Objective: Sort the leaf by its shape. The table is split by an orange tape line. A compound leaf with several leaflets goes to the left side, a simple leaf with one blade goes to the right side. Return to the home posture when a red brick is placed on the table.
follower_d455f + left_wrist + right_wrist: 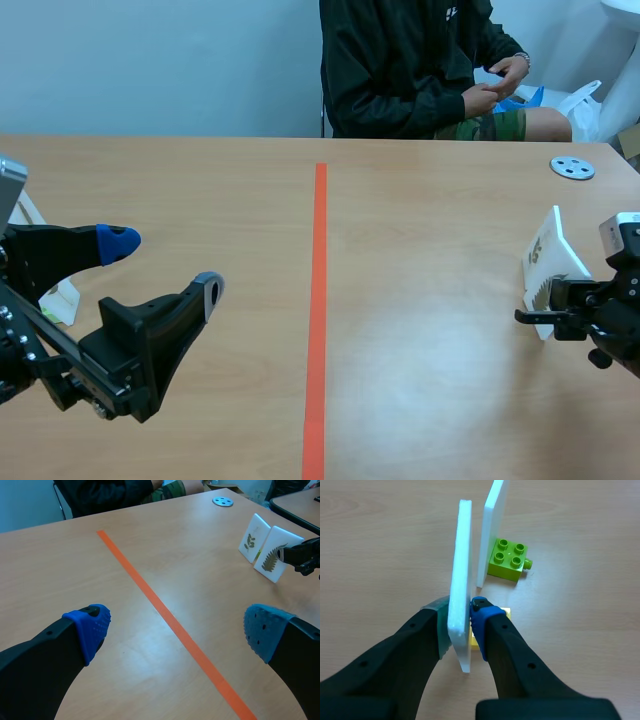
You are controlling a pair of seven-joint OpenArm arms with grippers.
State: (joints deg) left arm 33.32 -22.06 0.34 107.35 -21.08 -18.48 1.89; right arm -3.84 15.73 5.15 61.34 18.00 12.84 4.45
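The right pincer [461, 616] is clamped on the upright fern card [462, 555] at the scene's right edge. The left pincer [164, 266], lower left, gapes empty. The leaf looks compound, so the card next needs lifting and carrying left across the tape line [318, 300].

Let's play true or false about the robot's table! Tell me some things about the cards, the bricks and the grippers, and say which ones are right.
1. The right gripper is pinching a white card. True.
2. The left gripper is holding a card. False: its fingers are wide apart with nothing between them.
3. A green brick sits right beside the second white card. True.
4. Both cards stand on the left side of the orange tape line. False: both are on the right side.
5. A person sits across the table. True.
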